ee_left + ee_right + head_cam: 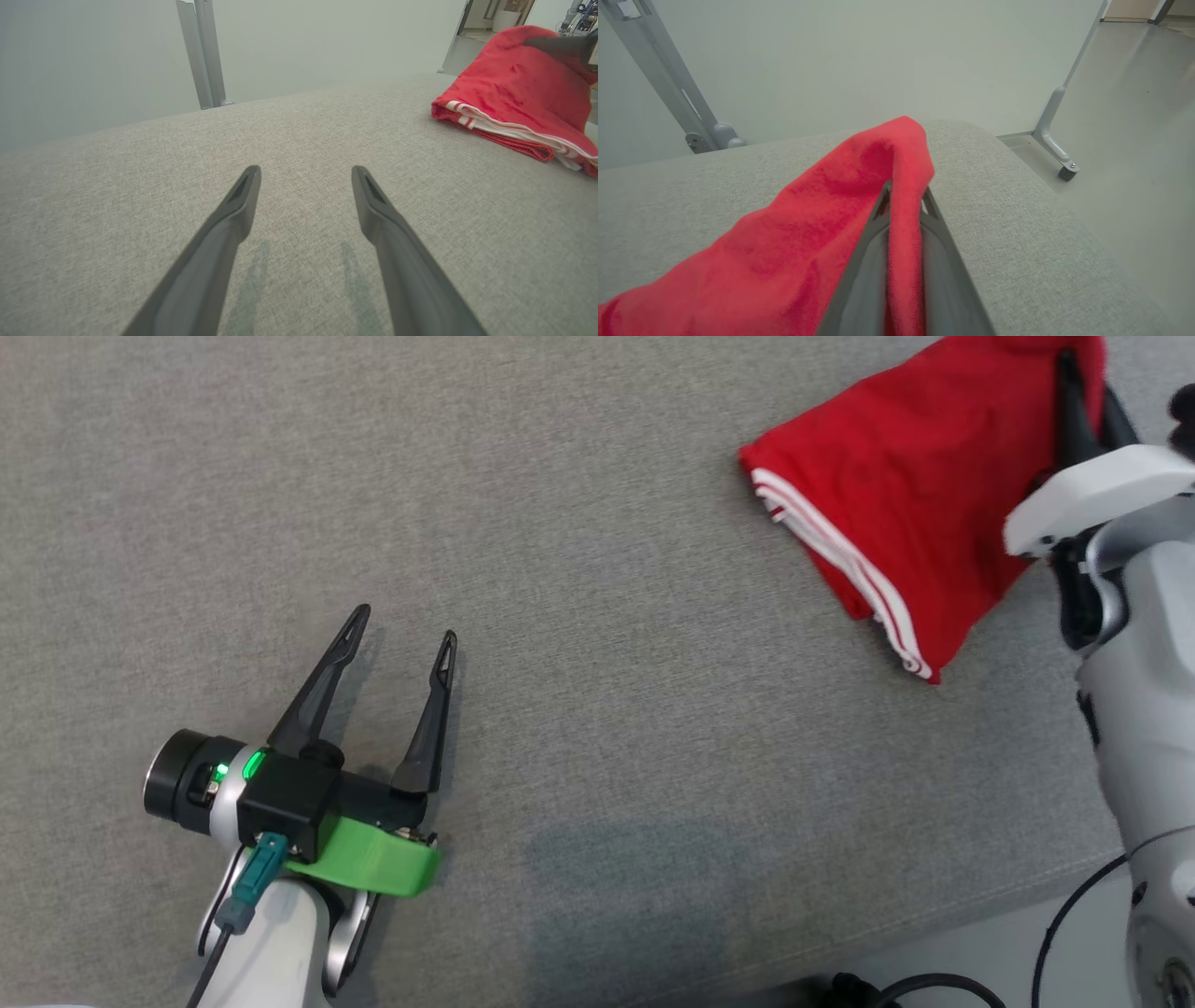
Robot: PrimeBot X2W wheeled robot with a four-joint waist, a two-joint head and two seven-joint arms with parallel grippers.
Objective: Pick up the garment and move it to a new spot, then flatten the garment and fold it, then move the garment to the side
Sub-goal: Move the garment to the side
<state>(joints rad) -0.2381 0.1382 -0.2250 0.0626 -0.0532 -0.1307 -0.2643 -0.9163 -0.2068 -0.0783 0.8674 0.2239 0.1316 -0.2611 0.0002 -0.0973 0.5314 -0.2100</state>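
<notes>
The garment (pixel 887 513) is red with white stripes along one edge, folded into a compact bundle at the far right of the grey cushion; it also appears as the garment (pixel 518 98) in the left wrist view. My right gripper (pixel 1088 401) is shut on its far right edge, and the right wrist view has a ridge of the red garment (pixel 896 196) pinched between the two fingers and lifted a little. My left gripper (pixel 403 623) moves open low over the cushion at the lower left, well apart from the garment, nothing between its fingers (pixel 238 205).
The grey fabric cushion (pixel 597 616) spans the work area; its front edge runs along the lower right, with black cables (pixel 934 985) on the pale floor beyond. A panel on grey metal legs (pixel 1055 140) stands behind the cushion's far edge.
</notes>
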